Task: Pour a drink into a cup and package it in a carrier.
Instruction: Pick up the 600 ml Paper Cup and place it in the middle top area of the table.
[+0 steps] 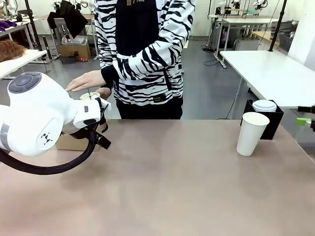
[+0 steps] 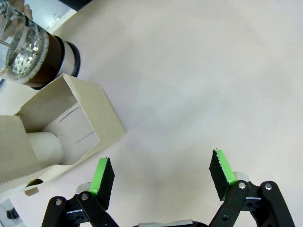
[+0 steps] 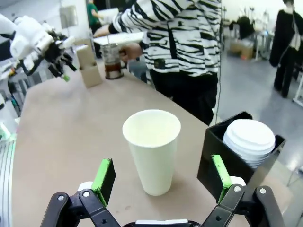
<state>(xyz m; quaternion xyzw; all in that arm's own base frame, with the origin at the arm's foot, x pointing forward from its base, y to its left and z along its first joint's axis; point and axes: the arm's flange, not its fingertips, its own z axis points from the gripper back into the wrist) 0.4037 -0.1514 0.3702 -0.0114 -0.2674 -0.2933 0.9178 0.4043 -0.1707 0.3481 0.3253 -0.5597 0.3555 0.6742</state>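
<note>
The table [image 1: 172,187] spans the front view, with a person [image 1: 142,49] in a striped top at its 12 o'clock edge. The left arm [image 1: 34,113] bulks at 9 o'clock, partly covering the carrier [image 1: 71,142]. At 3 o'clock the cup [image 1: 252,132] stands upright and empty, just beside a black box [image 1: 273,123] of lids [image 1: 264,105]. The pitcher [image 3: 112,59], with the drink [image 3: 112,71] low in it, stands beside the carrier, the person's hand [image 3: 130,51] on it. The left gripper [image 2: 161,163] is spread wide and empty, the carrier at its 10 o'clock. The right gripper [image 3: 161,163] gapes wide, the cup at its 12 o'clock, untouched.
</note>
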